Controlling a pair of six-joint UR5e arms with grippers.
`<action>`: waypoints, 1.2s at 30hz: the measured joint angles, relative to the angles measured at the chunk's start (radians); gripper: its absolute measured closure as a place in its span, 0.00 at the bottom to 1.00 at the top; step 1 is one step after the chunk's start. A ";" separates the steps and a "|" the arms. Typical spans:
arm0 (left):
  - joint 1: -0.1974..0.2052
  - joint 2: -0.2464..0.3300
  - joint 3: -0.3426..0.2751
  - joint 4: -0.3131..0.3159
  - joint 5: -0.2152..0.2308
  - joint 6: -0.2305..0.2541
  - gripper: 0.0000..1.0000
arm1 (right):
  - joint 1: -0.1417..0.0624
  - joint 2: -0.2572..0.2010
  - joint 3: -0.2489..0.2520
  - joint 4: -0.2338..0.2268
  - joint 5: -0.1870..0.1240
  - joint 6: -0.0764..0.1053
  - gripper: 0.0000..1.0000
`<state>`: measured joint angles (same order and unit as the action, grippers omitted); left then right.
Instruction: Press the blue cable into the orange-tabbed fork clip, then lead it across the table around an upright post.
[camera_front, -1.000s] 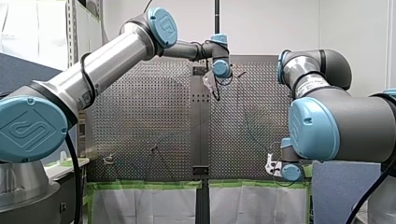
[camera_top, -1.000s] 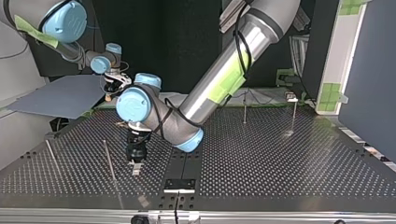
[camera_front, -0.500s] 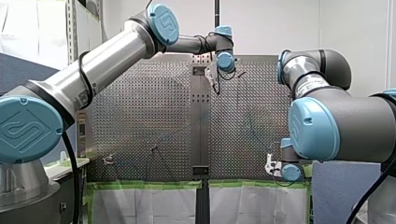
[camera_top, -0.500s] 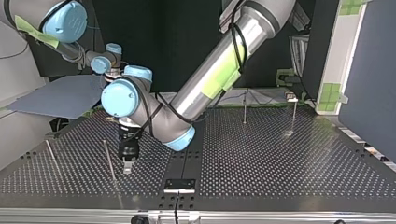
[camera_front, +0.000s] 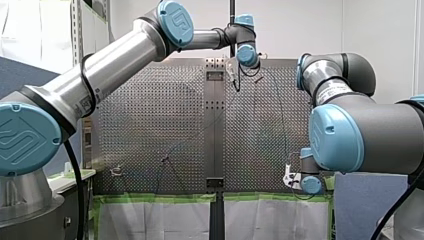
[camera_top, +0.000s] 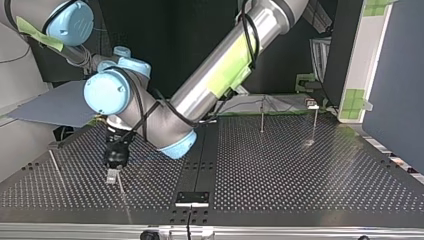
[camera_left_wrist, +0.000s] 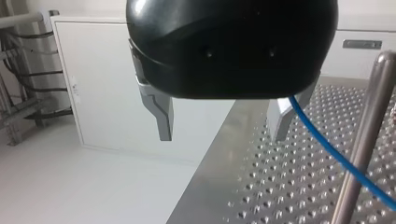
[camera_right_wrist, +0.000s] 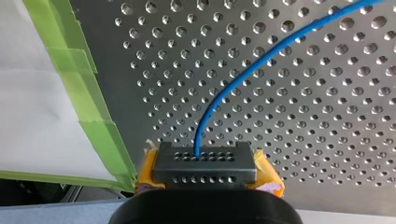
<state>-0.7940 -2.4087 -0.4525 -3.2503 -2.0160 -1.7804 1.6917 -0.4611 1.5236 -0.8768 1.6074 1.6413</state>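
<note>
Nearest me, my right claw (camera_right_wrist: 205, 163) is closed on the end of the cable (camera_right_wrist: 243, 79), with yellow pads either side. It sits at the tabletop's (camera_right_wrist: 327, 116) near edge by the green tape (camera_right_wrist: 79, 70) and has not budged over the last second. From there the cable runs off over the tabletop towards the far end.

The change is out there. My left claw (camera_left_wrist: 220, 135) has swept sideways, towards the top view's left, from one side of the post (camera_left_wrist: 364, 144) to a spot right at it, low over the tabletop. Its metal fingers stand wide apart and pinch nothing. The cable lies against the inside of one finger and slants down across the post; whether it touches I can't tell.

I take it the lead-around is under way, with the cable hooked along by that finger and brought up to the post but not yet wrapped round it. With nothing clamped, it could slip off if I swing too fast. I can't pick out the fork clip in any view, so I can't say whether the cable is seated.

As for writing, the blue caps (camera_front: 27, 137) bear an embossed logo with no words I can read. A small plate (camera_left_wrist: 362, 44) on the cabinet beyond is too small to read.
</note>
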 joint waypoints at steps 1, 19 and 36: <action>-0.002 0.000 -0.001 0.000 0.001 0.000 0.00 | 0.000 0.000 0.000 0.001 0.000 0.000 1.00; 0.004 -0.001 -0.005 0.012 -0.010 -0.001 0.00 | 0.006 0.000 0.000 0.004 -0.001 0.000 1.00; 0.006 -0.007 0.010 0.047 -0.059 -0.012 0.00 | 0.015 0.000 0.000 0.008 -0.001 -0.001 1.00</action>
<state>-0.7877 -2.4154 -0.4422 -3.2034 -2.0745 -1.7925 1.7069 -0.4612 1.5236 -0.8692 1.6062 1.6402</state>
